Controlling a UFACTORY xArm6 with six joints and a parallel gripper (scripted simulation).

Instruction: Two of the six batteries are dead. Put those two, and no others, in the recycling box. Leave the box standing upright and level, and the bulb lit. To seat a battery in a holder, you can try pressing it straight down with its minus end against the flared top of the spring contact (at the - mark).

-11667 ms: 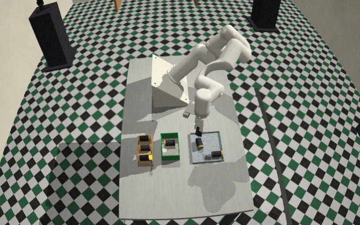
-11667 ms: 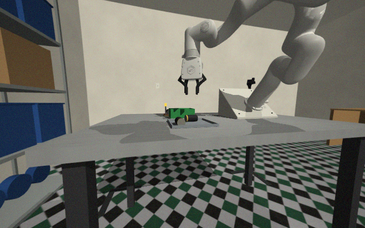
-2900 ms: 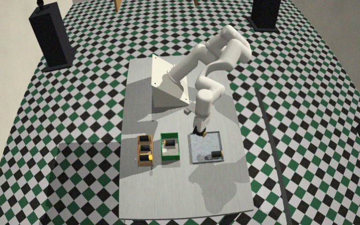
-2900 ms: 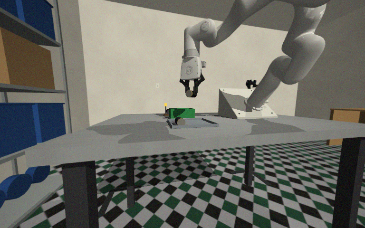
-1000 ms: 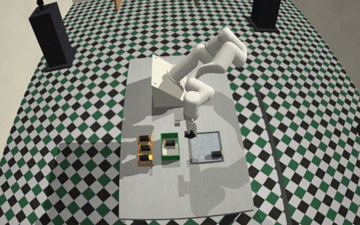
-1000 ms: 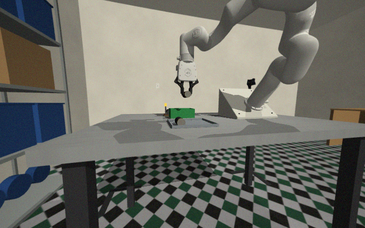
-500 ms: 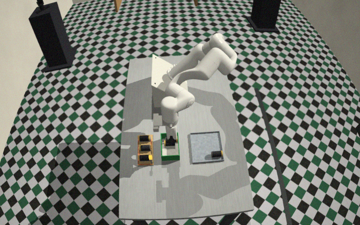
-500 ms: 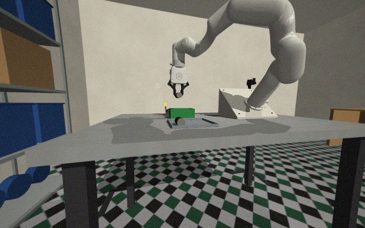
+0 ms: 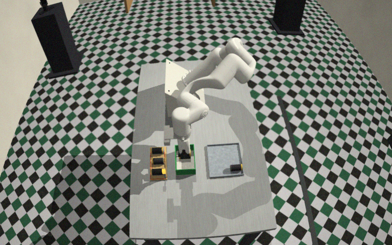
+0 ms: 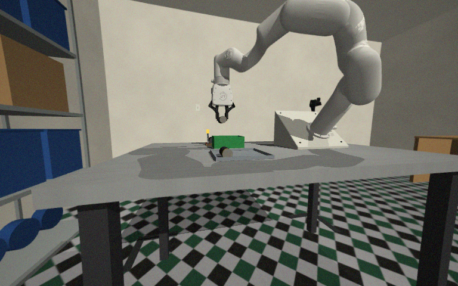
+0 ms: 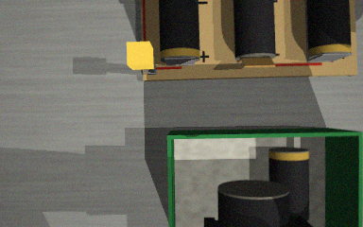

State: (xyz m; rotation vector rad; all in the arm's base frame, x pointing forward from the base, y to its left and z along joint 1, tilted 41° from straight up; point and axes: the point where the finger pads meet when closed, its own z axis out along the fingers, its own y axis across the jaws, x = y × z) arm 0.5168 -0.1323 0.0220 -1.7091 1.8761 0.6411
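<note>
At the centre of the top view, the black two-fingered gripper (image 9: 185, 154) (image 10: 222, 118) is closed around a dark cylindrical battery (image 10: 222, 119) (image 11: 252, 203), suspended above the open green rectangular box (image 9: 186, 171) (image 10: 228, 142) (image 11: 265, 134), apart from its rim. One yellow-banded black battery (image 11: 288, 182) lies inside. At nine o'clock of the box, across a narrow strip of table, stands the tan three-slot holder (image 9: 158, 178) (image 11: 250, 77), filled, its yellow cube-shaped bulb (image 9: 163, 171) (image 10: 207, 131) (image 11: 140, 56) at one corner; at three o'clock, a shallow grey square tray (image 9: 208, 161) (image 10: 266, 156) bears another black battery (image 9: 235, 167) (image 10: 225, 152) near its four-o'clock corner.

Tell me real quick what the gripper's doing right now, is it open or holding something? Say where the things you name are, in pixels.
Gripper (image 9: 184, 158) (image 10: 222, 118): closed on a battery (image 10: 222, 119) (image 11: 252, 190), held above the green box (image 9: 185, 171) (image 10: 228, 142) (image 11: 265, 134).
</note>
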